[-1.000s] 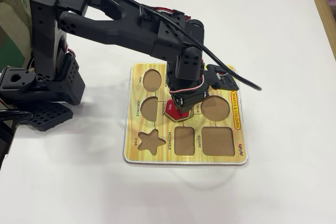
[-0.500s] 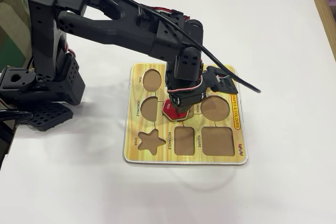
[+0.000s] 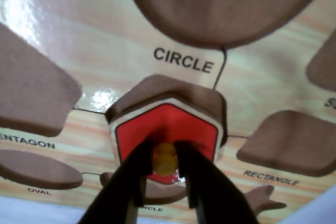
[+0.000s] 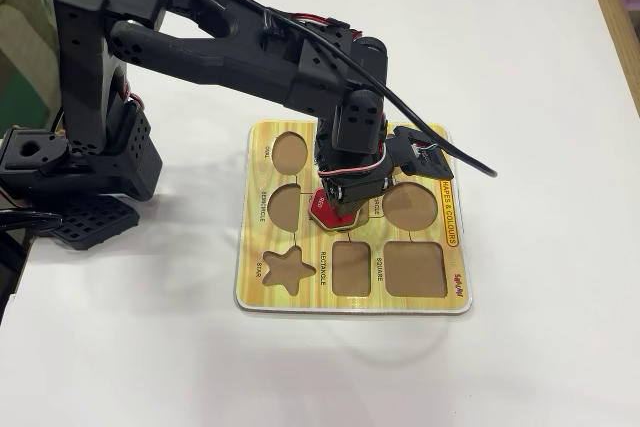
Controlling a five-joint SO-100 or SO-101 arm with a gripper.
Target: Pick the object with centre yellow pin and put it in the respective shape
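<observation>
- The gripper (image 3: 166, 179) has its 2 fingers (image 3: 134, 174) clamped on the yellow knob (image 3: 165, 158) of the red hexagon piece (image 3: 167, 132).
- The piece sits tilted over the hexagon cut-out (image 3: 173, 90), below the CIRCLE label, not flush.
- The shape board (image 4: 300, 297) lies on the white tabletop (image 4: 540, 97).

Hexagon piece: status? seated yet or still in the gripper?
Done: the red hexagon piece is picked and brought to the board.
In hand: the gripper is shut on its yellow knob, holding it over the hexagon cut-out.
Left: in the wrist view the piece sits offset, with the brown recess exposed beyond its far edge, so it is not seated. It needs aligning, lowering and releasing.
</observation>
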